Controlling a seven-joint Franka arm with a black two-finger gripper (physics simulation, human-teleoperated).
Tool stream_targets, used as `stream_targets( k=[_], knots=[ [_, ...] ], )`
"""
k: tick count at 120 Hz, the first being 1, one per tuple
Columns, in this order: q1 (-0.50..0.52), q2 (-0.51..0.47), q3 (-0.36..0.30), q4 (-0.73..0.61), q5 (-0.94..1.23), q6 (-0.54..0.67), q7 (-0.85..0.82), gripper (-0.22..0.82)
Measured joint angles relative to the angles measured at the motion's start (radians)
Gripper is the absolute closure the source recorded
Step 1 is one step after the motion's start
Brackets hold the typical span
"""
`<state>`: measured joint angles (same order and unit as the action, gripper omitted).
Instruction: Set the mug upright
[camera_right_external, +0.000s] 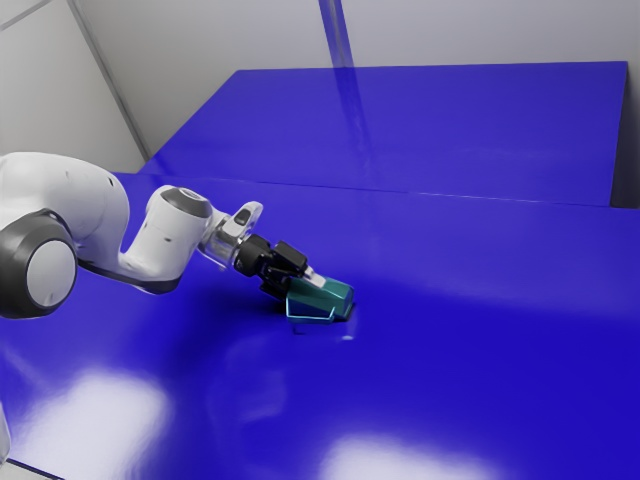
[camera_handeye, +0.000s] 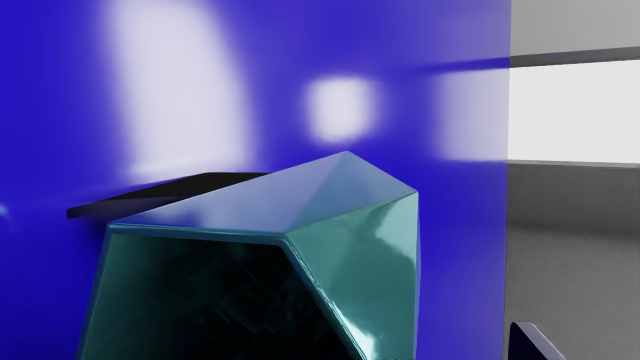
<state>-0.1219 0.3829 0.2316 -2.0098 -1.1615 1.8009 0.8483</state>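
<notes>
The gripper (camera_right_external: 298, 282) reaches down at a slant to the teal, faceted mug (camera_right_external: 338, 298), which lies on its side on the blue table. A thin, angular handle (camera_right_external: 311, 320) extends from the mug toward the exterior view's lower left. In the wrist view the mug (camera_handeye: 350, 260) turns its dark open mouth toward the hand. The gripper (camera_handeye: 320, 350) is open there, one fingertip (camera_handeye: 532, 342) standing apart from the mug's wall; the other fingertip is hidden. Whether a finger touches the mug cannot be told.
The glossy blue table (camera_right_external: 480, 350) carries bright reflections. Behind it rises another blue surface (camera_right_external: 450, 130), with a pale wall (camera_right_external: 480, 30) beyond. In the wrist view, a flat black shape (camera_handeye: 175, 190) lies beside the mug; what it is cannot be told.
</notes>
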Motion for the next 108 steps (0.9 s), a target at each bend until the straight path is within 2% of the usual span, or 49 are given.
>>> stream_targets(
  k=[49,86,108],
  knots=[
    [-0.004,0.000,-0.002,0.000,-0.009,0.002,0.007,0.66],
    [-0.023,-0.022,-0.003,0.015,0.012,0.022,0.010,0.76],
    [-0.039,-0.136,-0.005,0.025,0.089,0.054,0.001,0.77]
  ],
)
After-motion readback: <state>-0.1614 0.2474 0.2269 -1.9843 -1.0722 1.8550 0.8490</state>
